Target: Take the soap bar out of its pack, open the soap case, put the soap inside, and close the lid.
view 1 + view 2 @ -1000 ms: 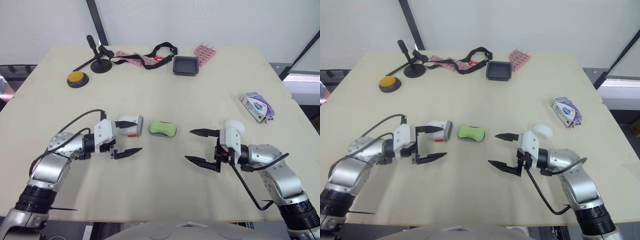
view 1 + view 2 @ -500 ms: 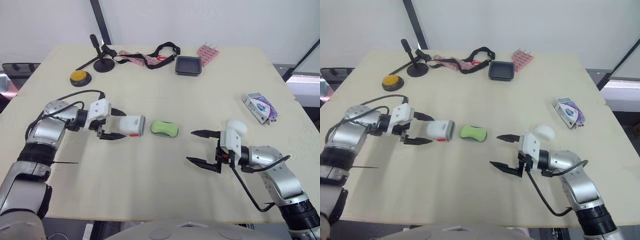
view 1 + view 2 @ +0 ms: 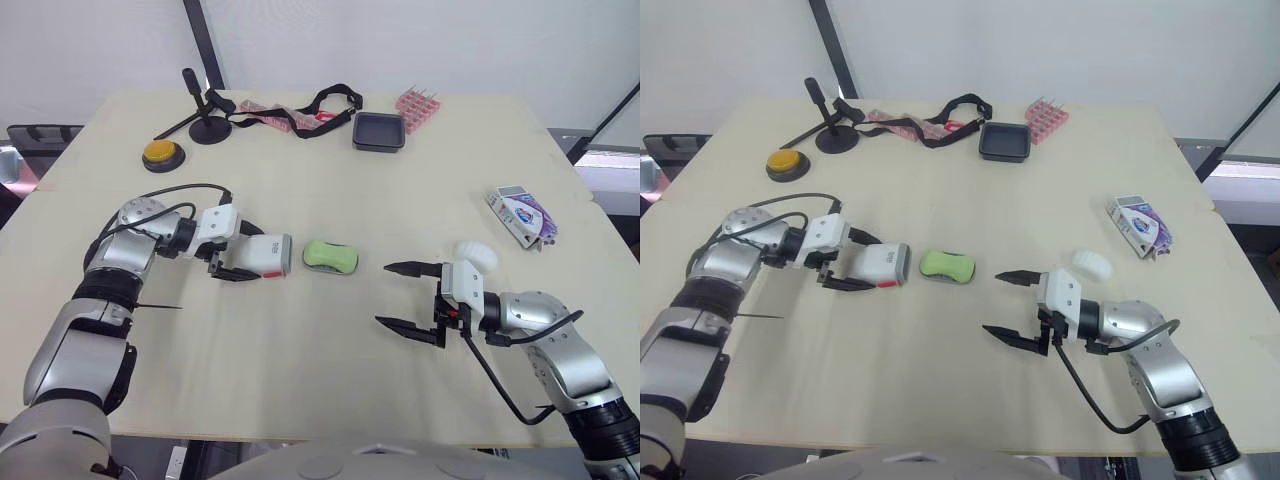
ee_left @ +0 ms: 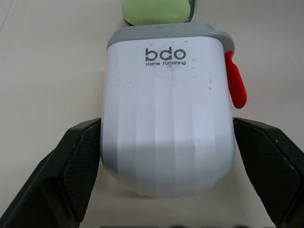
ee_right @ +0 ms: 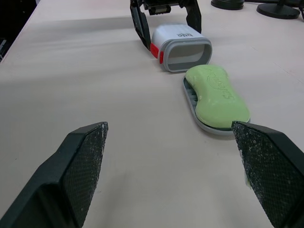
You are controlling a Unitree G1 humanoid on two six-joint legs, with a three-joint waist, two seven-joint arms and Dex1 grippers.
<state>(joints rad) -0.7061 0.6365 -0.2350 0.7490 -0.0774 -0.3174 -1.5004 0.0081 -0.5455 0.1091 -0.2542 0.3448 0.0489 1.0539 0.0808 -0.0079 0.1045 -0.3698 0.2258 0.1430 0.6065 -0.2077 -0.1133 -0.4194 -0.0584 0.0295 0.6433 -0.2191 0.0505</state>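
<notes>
Soap case (image 3: 266, 256) on beige table (image 3: 300, 380); whitish wall (image 3: 450, 40), perhaps fabric.

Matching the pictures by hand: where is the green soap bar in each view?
Left eye view: green soap bar mid-table, just right of the white case.
Right eye view: soap likewise right of the case.
Left wrist view: soap just beyond the case's far end.
Right wrist view: soap before the case's open end, nearer the camera.
Shared landmark: the case's red latch.
</notes>
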